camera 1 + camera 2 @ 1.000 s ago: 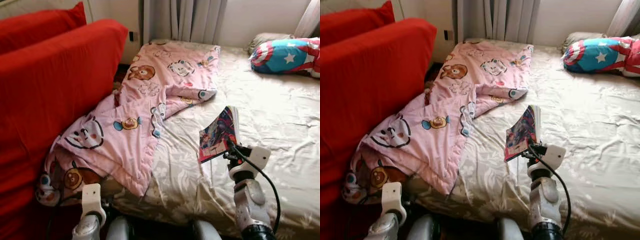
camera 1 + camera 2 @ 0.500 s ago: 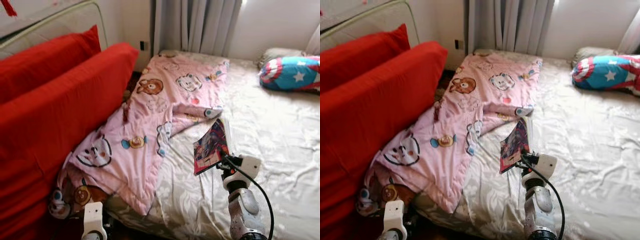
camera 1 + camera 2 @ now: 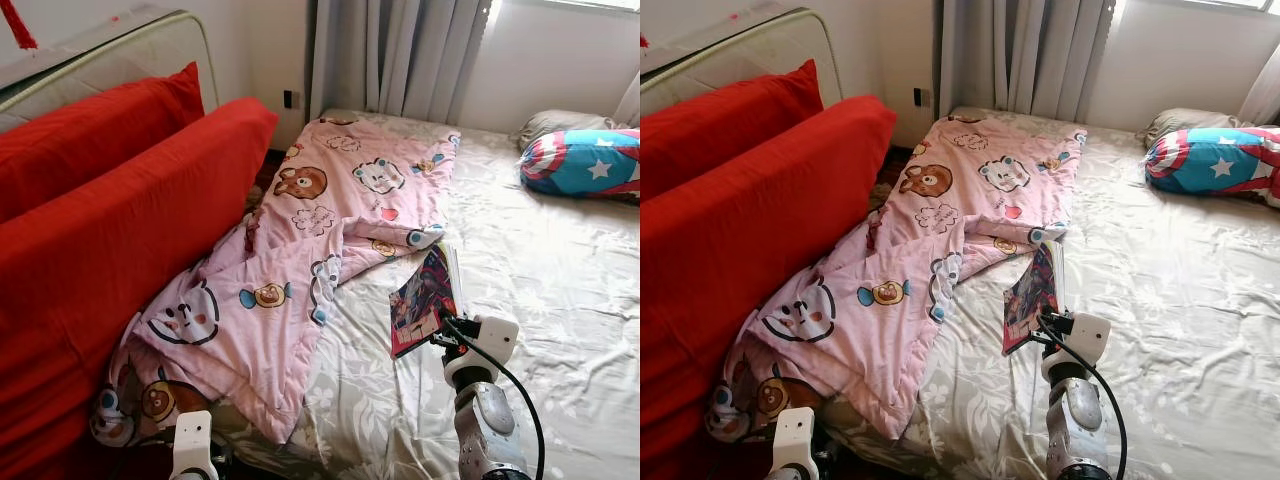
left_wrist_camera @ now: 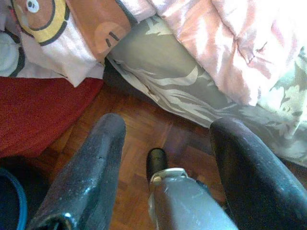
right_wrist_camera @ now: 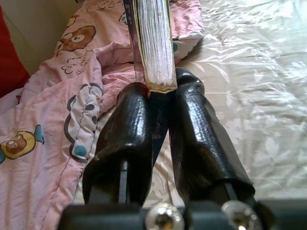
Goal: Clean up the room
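Note:
My right gripper is shut on a colourful comic book, held upright on its edge above the beige bed sheet. The right wrist view looks along the book's page edge, which is pinched between the two black fingers. A pink cartoon-print quilt lies crumpled along the left side of the bed, just left of the book, and hangs over the bed's edge. My left gripper hangs low at the foot of the bed, open over the wooden floor.
Red cushions lean up along the left side. A blue, red and white star pillow and a grey pillow lie at the far right of the bed. Grey curtains hang behind.
The camera has risen and tilted up, showing more of the wall and headboard. The right gripper still holds the book upright over the sheet; the left arm has sunk lower in view.

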{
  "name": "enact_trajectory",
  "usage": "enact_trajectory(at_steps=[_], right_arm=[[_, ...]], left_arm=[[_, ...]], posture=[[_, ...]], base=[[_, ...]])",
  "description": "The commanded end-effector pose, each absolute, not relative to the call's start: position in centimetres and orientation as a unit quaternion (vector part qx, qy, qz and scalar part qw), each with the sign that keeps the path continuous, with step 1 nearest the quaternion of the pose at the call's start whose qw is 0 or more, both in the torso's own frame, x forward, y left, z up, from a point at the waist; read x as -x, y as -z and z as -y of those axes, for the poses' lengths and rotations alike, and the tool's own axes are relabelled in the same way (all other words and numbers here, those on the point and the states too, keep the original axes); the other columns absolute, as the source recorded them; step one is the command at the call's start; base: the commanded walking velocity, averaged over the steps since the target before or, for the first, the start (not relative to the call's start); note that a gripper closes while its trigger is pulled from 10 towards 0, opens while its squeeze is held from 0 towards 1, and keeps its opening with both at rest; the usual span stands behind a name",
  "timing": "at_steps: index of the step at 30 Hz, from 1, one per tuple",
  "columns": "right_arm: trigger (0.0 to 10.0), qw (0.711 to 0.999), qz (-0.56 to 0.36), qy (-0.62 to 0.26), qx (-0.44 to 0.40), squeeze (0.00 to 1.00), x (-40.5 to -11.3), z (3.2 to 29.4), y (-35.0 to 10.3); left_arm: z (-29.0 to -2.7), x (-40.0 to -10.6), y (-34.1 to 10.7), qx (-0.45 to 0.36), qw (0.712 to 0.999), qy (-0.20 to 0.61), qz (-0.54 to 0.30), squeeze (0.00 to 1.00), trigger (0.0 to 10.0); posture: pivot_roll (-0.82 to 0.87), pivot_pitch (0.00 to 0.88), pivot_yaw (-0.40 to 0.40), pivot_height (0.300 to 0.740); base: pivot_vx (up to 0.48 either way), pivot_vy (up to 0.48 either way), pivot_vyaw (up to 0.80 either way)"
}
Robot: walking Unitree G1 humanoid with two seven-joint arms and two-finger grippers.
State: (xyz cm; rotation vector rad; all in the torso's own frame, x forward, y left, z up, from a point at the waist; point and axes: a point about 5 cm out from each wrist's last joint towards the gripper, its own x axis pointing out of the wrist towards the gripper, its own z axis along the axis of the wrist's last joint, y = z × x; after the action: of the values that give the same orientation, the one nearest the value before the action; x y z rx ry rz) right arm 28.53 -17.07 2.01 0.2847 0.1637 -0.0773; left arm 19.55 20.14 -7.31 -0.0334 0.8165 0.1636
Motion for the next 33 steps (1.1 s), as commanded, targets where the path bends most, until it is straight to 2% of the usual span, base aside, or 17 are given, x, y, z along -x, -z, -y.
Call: enact_trajectory(at_steps=[1,12,20,33], right_arm=[[10.0,0.987,-0.065,0.050,-0.138,0.00,-28.77,17.62,-2.55],[10.0,0.986,-0.071,0.047,-0.140,0.00,-28.61,17.29,-2.29],[10.0,0.987,-0.069,0.047,-0.138,0.00,-28.73,17.18,-2.46],[10.0,0.986,-0.065,0.049,-0.143,0.00,-28.67,16.88,-2.48]], left_arm=[[-20.10,-19.09,7.62,0.008,0.909,-0.077,-0.410,0.00,10.0],[-20.09,-19.25,7.51,-0.004,0.911,-0.068,-0.406,0.00,10.0],[-19.59,-19.13,7.64,-0.001,0.911,-0.064,-0.408,0.00,10.0],[-19.75,-18.82,7.76,-0.003,0.910,-0.065,-0.410,0.00,10.0]], posture=[[-0.01,0.000,-0.081,0.740],[-0.01,0.000,-0.080,0.740],[-0.01,0.000,-0.086,0.740],[-0.01,0.000,-0.082,0.740]], base=[[0.000,0.000,-0.73],[0.000,0.000,-0.73],[0.000,-0.260,-0.73],[0.000,-0.260,-0.06]])
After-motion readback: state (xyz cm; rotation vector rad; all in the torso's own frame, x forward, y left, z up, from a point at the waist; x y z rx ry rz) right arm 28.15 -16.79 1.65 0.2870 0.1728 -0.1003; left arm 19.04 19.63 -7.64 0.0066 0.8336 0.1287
